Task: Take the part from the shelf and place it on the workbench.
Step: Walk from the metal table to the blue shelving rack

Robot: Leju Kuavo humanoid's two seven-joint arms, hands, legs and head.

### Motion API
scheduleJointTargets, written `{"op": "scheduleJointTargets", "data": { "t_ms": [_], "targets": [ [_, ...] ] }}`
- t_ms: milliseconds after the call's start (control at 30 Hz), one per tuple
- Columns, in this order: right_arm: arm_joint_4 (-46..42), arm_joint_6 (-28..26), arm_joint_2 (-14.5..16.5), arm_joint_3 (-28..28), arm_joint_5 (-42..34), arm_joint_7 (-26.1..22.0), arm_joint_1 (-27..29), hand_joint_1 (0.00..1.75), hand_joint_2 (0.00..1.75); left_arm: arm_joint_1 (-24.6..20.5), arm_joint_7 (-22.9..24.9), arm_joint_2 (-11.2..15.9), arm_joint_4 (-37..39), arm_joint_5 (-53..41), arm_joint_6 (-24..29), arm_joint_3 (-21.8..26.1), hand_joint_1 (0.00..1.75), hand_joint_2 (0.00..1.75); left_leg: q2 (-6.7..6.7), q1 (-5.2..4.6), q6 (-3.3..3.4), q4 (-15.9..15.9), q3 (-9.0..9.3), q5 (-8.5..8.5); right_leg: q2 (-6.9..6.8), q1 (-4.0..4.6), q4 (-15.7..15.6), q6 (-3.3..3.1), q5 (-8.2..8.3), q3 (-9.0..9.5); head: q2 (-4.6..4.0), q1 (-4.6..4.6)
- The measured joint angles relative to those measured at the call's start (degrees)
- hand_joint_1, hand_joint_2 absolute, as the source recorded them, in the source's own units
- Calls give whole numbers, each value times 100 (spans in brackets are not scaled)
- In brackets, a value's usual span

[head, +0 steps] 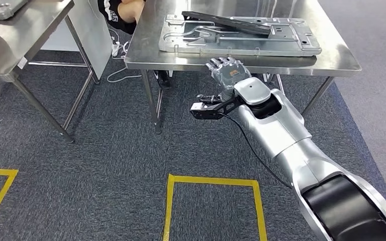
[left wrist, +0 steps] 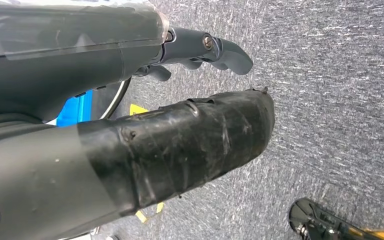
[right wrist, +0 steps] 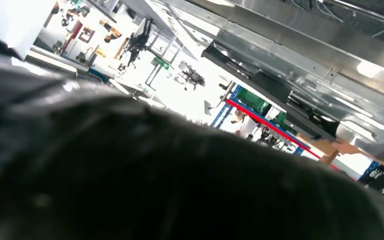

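Black part [head: 228, 21] lies on the workbench [head: 331, 57] just beyond the empty, spread-fingered right robot hand [head: 227, 70].

The right arm [head: 281, 135] is silver and reaches forward from the near right side, up toward the middle. Its wrist is straight. The right hand [head: 227, 70] is at the far end of the arm, back side up, holding nothing. Its fingers [head: 221, 62] point away and lie a little apart. The left hand [left wrist: 130, 120] hangs down low. Its thick thumb [left wrist: 180, 145] sticks out, wrapped in dark tape, and its dark fingers [left wrist: 215, 50] curl a bit, with nothing in them.
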Motion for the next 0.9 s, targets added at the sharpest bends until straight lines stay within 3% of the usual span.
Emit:
{"op": "scheduleJointTargets", "data": {
  "t_ms": [67,167,267,300,333,367,433,500,600,667,700,800,833,867,900],
  "targets": [
    [0,0,1,0,0,1,-4,0,0,-3,0,-10,1,0,0,0,0,0,-2,-7,-54,-14,-10,16,1,32,-144,-25,-5,57,0,-1],
    [-4,-2,5,0,0,1,-11,0,0,-3,0,-6,-1,0,1,0,0,0,-8,-8,-131,118,-73,-112,-3,-26,-271,-107,37,93,0,-1],
    [-5,-1,10,0,0,1,-12,0,0,0,0,-4,0,0,1,0,0,0,-11,8,-183,1105,-518,-627,-9,-33,-309,-166,60,108,0,-2],
    [-4,-1,11,0,0,0,0,0,0,0,0,-5,1,0,0,0,0,0,-10,14,-199,1429,-674,-725,-9,-28,-304,-167,58,105,0,-2],
    [-3,0,11,0,0,-1,12,0,0,1,0,-7,1,0,0,0,0,0,-10,18,-212,1577,-752,-712,-8,-25,-294,-165,53,104,0,-2],
    [-2,0,11,0,0,-1,19,0,0,2,0,-6,0,0,0,0,0,0,-8,23,-219,1500,-721,-585,-7,-26,-279,-160,45,103,0,-2],
    [-2,-1,11,0,0,-1,18,0,0,5,0,5,-1,0,0,0,0,0,-5,31,-216,788,-389,-185,-4,-35,-232,-134,10,103,0,-2],
    [-2,-1,10,0,0,1,9,0,0,8,0,13,-1,0,0,0,0,0,-13,13,-185,182,-78,14,0,-25,-185,-88,-19,82,0,-2],
    [-3,-2,10,0,0,0,6,0,0,-4,0,13,1,0,0,0,0,0,-25,-9,-112,37,-27,5,2,-2,-162,-15,-15,59,0,-2],
    [-4,-3,10,0,0,1,-5,0,0,-8,0,11,1,0,0,-1,0,0,-16,11,-49,-10,-15,25,3,-10,-37,38,-117,8,0,-1],
    [-5,-3,9,0,0,1,-11,0,0,-7,0,10,1,0,0,-1,0,0,-9,23,-11,-32,-9,39,3,-14,169,62,-254,-83,0,-1],
    [-1,1,4,0,0,1,9,0,0,2,0,14,1,0,1,0,0,0,2,17,38,-32,-19,45,1,-35,1235,107,-742,-582,0,1],
    [0,2,3,0,0,1,23,0,0,4,0,16,1,0,1,0,0,0,0,13,40,-26,-23,43,0,-41,1448,113,-766,-688,0,1],
    [0,2,3,0,0,1,32,0,0,5,0,19,1,0,1,0,0,0,-3,12,41,-18,-24,40,0,-45,1451,109,-677,-695,0,1],
    [0,2,2,0,0,1,33,0,0,3,0,20,1,0,1,0,0,0,-8,11,38,-9,-21,35,0,-47,1227,95,-494,-590,0,1]
  ]
}}
